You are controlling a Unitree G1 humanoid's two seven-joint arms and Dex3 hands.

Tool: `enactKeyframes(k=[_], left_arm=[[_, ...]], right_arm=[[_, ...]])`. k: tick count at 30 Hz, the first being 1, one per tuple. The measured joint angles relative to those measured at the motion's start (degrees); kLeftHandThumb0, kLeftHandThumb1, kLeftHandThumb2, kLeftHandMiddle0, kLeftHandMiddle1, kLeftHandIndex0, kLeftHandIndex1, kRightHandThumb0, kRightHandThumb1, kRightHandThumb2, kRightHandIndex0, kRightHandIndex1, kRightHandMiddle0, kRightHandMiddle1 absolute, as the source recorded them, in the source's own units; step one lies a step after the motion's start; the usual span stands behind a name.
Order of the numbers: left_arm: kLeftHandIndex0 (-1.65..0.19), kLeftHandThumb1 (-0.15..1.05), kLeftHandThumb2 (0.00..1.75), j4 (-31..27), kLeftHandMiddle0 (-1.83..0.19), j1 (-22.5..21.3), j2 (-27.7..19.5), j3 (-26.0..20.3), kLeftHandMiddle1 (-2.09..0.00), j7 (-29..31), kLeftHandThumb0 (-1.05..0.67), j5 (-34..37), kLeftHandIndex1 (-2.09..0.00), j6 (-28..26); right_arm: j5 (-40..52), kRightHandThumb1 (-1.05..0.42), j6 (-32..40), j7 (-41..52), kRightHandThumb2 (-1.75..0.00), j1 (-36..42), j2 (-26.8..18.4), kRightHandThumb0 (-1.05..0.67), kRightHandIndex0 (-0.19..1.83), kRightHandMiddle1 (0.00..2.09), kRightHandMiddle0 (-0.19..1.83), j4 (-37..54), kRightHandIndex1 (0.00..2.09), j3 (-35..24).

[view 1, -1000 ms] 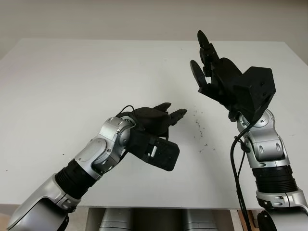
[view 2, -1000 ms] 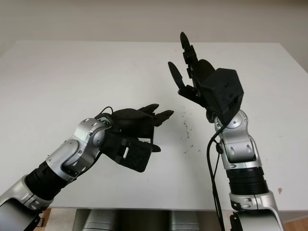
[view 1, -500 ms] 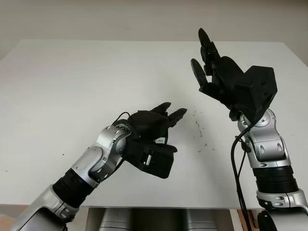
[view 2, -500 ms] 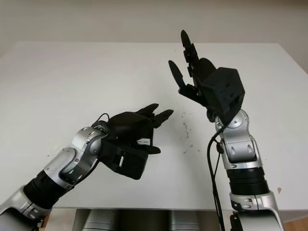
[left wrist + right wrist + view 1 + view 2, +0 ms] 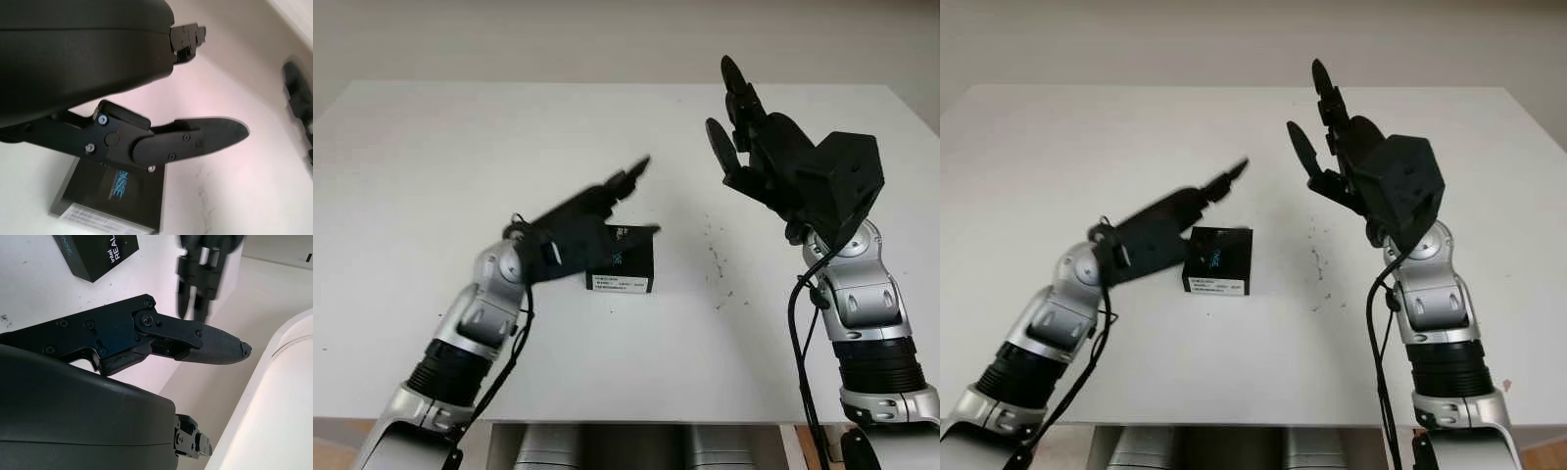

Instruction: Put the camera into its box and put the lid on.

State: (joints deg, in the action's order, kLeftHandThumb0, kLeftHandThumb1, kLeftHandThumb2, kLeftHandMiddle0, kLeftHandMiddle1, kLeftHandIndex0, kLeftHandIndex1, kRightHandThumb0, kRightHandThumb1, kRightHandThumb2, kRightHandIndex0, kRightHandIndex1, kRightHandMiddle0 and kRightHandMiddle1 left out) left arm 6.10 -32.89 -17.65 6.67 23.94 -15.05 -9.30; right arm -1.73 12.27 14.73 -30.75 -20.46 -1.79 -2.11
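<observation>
Now my left hand [image 5: 592, 211] hovers released over the small black box [image 5: 621, 266] at frame centre, my right hand [image 5: 754, 137] open upper right. Rigid, light and smooth, I judge; grip its side walls

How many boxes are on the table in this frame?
1. A black box lies on the white table near the middle, just beside the open left hand. The open right hand is raised to its right. The left hand may hide something behind it.

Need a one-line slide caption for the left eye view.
Closed black box lies on the white table; left robot hand open above it, right robot hand raised open alongside.
</observation>
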Motion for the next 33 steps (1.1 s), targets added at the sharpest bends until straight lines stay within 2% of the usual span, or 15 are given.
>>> enactKeyframes(k=[5,12,16,24,33], left_arm=[[0.19,1.05,0.65,0.52,0.19,-0.35,-0.03,-6.53,0.0,-1.8,-0.82,8.24,0.0,0.04],[0.19,1.05,0.62,-1.15,0.19,0.04,0.55,-14.56,0.0,-4.11,-0.8,19.71,0.0,-4.66],[0.19,1.05,0.62,-1.91,0.19,0.99,1.45,-18.55,0.0,-8.02,-0.78,23.64,0.0,-4.82],[0.19,1.05,0.64,4.57,0.19,1.31,2.3,-23.28,0.0,-11.33,-0.77,27.37,0.0,2.1],[0.19,1.05,0.65,9.64,0.19,3.4,3.24,-22.94,0.0,-12.59,-0.75,27.05,0.0,10.53]], right_arm=[[0.29,-1.05,-0.25,0.0,-0.66,0.14,0.0,-0.78,-0.19,0.03,-0.19,0.01,0.0,-0.04],[1.63,-1.05,-0.73,-0.58,-0.68,1.92,1.14,-0.74,-0.19,0.0,-0.19,0.55,0.0,-0.24],[2.01,-1.05,-2.0,-1.78,-0.7,2.22,2.38,-0.79,-0.19,0.0,-0.19,0.25,0.0,-0.34],[2.4,-1.05,-0.72,-5.71,-0.67,3.12,5.75,-0.85,-0.19,0.0,-0.19,-0.49,0.0,-0.64],[5.09,-1.05,-0.18,-7.77,-0.72,3.57,9.35,-0.81,-0.19,0.0,-0.19,-4.78,0.0,-2.33]])
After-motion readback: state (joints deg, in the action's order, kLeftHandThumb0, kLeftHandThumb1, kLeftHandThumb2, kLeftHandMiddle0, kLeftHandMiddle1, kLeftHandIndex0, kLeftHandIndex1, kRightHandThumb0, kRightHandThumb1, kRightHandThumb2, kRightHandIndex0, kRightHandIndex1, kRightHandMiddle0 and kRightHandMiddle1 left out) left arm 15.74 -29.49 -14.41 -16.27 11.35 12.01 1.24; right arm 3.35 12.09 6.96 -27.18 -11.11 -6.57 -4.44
